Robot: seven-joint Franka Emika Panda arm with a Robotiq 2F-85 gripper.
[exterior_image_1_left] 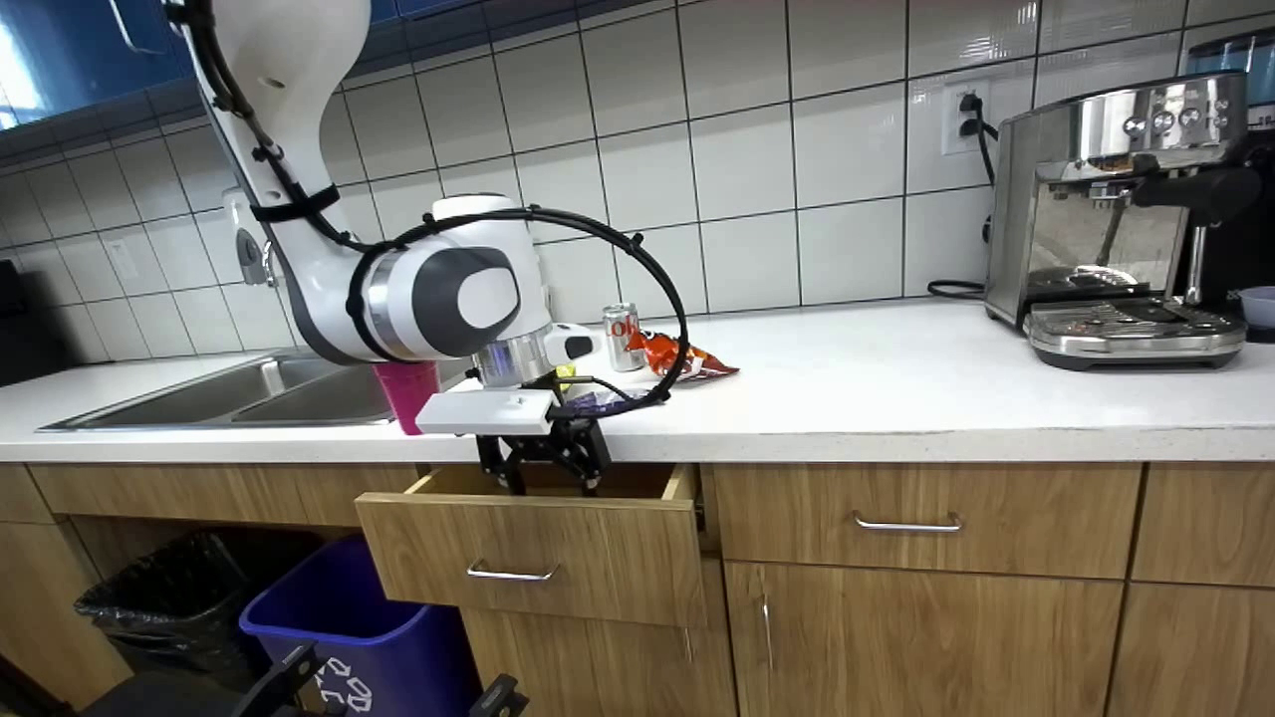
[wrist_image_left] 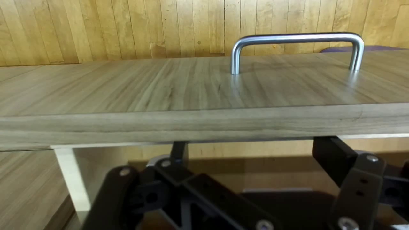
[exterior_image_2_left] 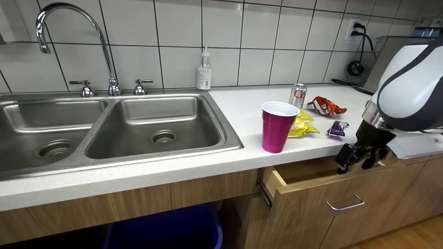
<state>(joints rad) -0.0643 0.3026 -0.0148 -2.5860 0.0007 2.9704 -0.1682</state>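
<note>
My gripper (exterior_image_1_left: 553,488) points down over a pulled-out wooden drawer (exterior_image_1_left: 538,558), its fingertips just behind the drawer's front panel. In the wrist view the jaws stand wide apart with nothing between them, and the gripper (wrist_image_left: 252,142) meets the inner edge of the front panel (wrist_image_left: 159,127); whether it touches, I cannot tell. A metal handle (wrist_image_left: 297,38) sits on the panel's outer face. On the counter behind are a purple wrapper (exterior_image_2_left: 338,128), a yellow packet (exterior_image_2_left: 301,126), a magenta cup (exterior_image_2_left: 277,133), a red-orange bag (exterior_image_2_left: 325,105) and a silver can (exterior_image_2_left: 298,95).
A double steel sink (exterior_image_2_left: 228,138) with a faucet (exterior_image_2_left: 110,65) and a soap bottle (exterior_image_2_left: 204,74) lies beside the cup. Below stand a blue bin (exterior_image_1_left: 398,647) and a black-lined bin (exterior_image_1_left: 189,597). An espresso machine (exterior_image_1_left: 1016,219) occupies the counter's far end.
</note>
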